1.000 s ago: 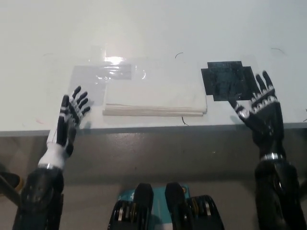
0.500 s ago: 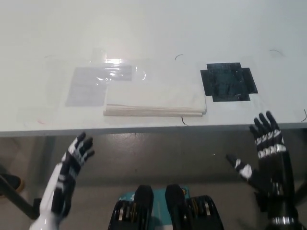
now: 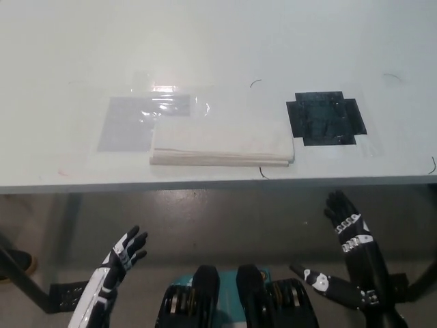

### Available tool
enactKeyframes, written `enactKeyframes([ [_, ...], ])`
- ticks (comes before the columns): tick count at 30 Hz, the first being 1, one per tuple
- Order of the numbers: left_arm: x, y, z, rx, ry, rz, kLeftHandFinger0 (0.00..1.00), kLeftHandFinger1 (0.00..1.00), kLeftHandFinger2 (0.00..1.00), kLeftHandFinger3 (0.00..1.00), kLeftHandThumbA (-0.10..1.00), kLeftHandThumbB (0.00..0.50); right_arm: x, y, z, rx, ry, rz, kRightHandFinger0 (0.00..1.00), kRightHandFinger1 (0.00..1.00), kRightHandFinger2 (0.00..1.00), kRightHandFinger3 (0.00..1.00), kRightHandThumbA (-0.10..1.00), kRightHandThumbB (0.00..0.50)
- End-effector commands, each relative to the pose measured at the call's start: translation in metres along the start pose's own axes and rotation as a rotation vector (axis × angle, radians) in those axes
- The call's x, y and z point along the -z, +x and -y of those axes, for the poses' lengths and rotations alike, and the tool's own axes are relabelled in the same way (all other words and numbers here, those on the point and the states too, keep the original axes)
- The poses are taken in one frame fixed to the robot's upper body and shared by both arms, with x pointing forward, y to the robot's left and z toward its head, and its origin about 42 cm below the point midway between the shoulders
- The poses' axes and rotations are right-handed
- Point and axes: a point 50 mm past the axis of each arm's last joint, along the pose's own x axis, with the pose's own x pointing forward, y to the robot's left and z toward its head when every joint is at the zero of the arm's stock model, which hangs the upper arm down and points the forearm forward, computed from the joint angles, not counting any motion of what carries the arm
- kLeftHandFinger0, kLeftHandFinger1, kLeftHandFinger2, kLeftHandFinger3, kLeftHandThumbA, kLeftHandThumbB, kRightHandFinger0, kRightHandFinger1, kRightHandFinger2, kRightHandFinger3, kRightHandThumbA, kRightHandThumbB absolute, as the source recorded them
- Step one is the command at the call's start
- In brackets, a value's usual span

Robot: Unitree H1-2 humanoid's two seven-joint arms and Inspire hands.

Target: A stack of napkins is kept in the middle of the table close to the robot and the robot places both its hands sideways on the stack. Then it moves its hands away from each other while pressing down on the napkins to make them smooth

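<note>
Both hands have pulled back from the table within the last second. Your left hand point(image 3: 123, 254) now hangs at lower left and your right hand point(image 3: 349, 232) at lower right, both in front of the table edge point(image 3: 205, 184), fingers spread and empty. The napkin stack point(image 3: 222, 140) lies at frame centre, untouched; the smoothing pass looks finished or abandoned.

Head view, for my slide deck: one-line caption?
Napkin stack on the table; left hand and right hand open in front of its edge.
</note>
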Motion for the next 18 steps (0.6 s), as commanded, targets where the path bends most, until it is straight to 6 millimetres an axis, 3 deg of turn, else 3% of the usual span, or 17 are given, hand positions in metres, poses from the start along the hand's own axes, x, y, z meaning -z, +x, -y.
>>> enactKeyframes([
  [1, -0.002, 0.008, -0.006, -0.013, 0.060, 0.045, 1.00, 1.00, 1.00, 1.00, 1.00, 0.305, 0.000, 0.010, -0.001, -0.001, -0.011, 0.053, 1.00, 1.00, 1.00, 1.00, 1.00, 0.168],
  [5, 0.000, 0.011, -0.008, -0.016, 0.050, 0.034, 1.00, 1.00, 1.00, 1.00, 1.00, 0.276, 0.006, 0.012, -0.001, -0.015, -0.017, 0.032, 1.00, 1.00, 1.00, 1.00, 1.00, 0.193],
  [9, 0.000, 0.013, -0.011, -0.025, 0.056, 0.019, 1.00, 1.00, 1.00, 1.00, 1.00, 0.258, 0.010, 0.011, -0.003, -0.009, -0.026, 0.018, 1.00, 1.00, 1.00, 1.00, 1.00, 0.174],
  [15, 0.000, 0.014, -0.012, -0.040, 0.096, -0.005, 1.00, 1.00, 1.00, 1.00, 1.00, 0.270, 0.012, 0.012, -0.005, 0.009, 0.001, 0.016, 1.00, 1.00, 1.00, 1.00, 1.00, 0.168],
  [18, -0.003, 0.015, -0.012, -0.043, 0.084, -0.025, 1.00, 1.00, 1.00, 1.00, 1.00, 0.262, 0.011, 0.013, -0.005, 0.018, 0.002, 0.019, 1.00, 1.00, 1.00, 1.00, 1.00, 0.190],
])
